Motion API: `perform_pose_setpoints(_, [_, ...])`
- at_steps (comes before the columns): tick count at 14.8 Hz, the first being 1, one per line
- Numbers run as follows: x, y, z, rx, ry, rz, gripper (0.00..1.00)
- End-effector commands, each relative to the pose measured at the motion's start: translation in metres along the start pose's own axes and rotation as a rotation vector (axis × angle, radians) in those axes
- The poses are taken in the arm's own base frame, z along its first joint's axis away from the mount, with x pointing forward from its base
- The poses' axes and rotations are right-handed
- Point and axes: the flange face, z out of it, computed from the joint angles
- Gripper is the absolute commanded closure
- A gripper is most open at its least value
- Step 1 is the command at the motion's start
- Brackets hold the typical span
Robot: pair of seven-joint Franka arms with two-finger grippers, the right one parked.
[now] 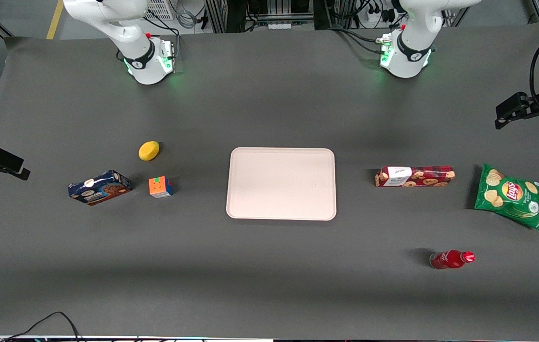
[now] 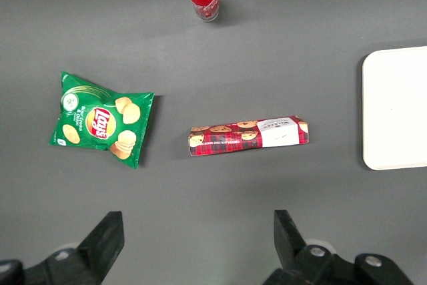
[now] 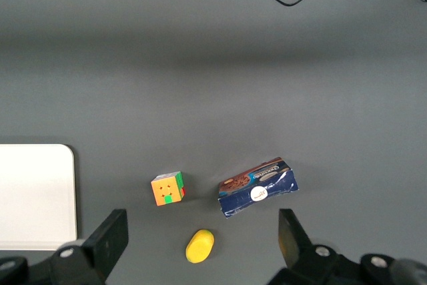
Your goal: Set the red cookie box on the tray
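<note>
One red cookie box [image 2: 248,136] lying beside one tray [image 2: 395,108], pincer [image 2: 197,241] seemingly high above, spread open

It was a robotics lab: two white arm bases [image 1: 148,59] with green lights stood bolted on a dark grey matted bench [image 1: 269,275], with cables and metal racks [image 1: 260,12] nearby.

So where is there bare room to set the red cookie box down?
The tray is bare all over. Open cloth also lies between tray and red cookie box. It is tighter between box and chips bag. The end effector hangs open above the box.
</note>
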Motion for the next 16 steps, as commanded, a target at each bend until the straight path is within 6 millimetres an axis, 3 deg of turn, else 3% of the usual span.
perform_pose_setpoints(1, [0.004,-0.002,-0.004,-0.009,0.011,-0.003,0.00])
perform_pose_setpoints(9, [-0.003,0.005,-0.002,-0.009,-0.027,0.055,0.00])
perform_pose_setpoints(13, [0.011,0.013,0.027,0.010,-0.047,0.536,0.00])
perform_pose_setpoints(15, [0.020,0.018,0.052,0.042,-0.052,0.692,0.00])
perform_pose_setpoints(16, [0.026,0.030,0.068,0.087,-0.050,0.852,0.00])
